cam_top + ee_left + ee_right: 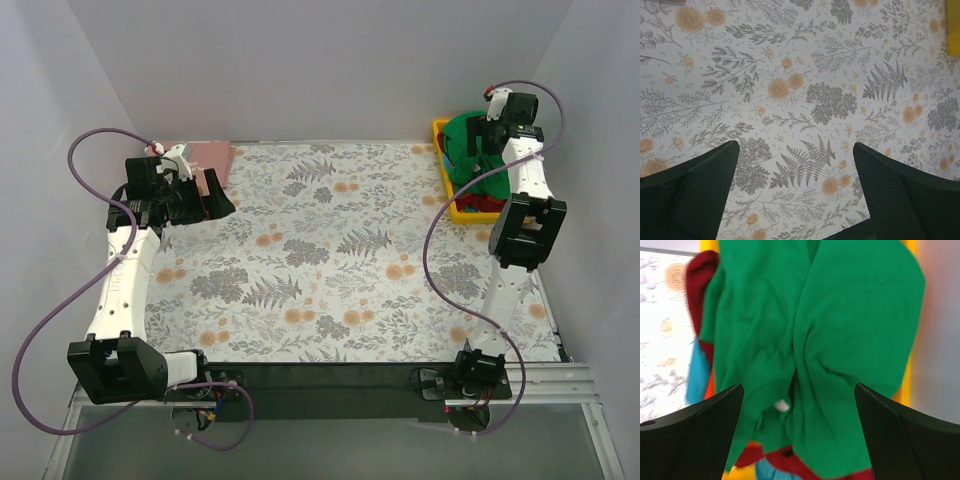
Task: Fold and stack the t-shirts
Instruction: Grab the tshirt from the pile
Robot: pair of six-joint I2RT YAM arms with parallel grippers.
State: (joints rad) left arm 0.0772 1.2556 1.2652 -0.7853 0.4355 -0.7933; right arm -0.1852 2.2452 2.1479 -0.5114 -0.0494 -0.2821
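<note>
The green t-shirt (840,340) lies crumpled on top of the pile in the yellow bin (455,212) at the far right corner of the table (330,290). There are red t-shirts (480,206) under it. A pink t-shirt (210,156) at the far left corner looks folded flat. So I think one is done and the rest are still to do. The right end effector (799,390) hangs wide open over the green t-shirt and holds nothing. The left end effector (795,150) is wide open too, over the flowery table cover near the pink t-shirt.

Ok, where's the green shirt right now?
Top view: far right corner, in the yellow bin. The green shirt lies over red cloth, directly beneath the open right claw.
</note>
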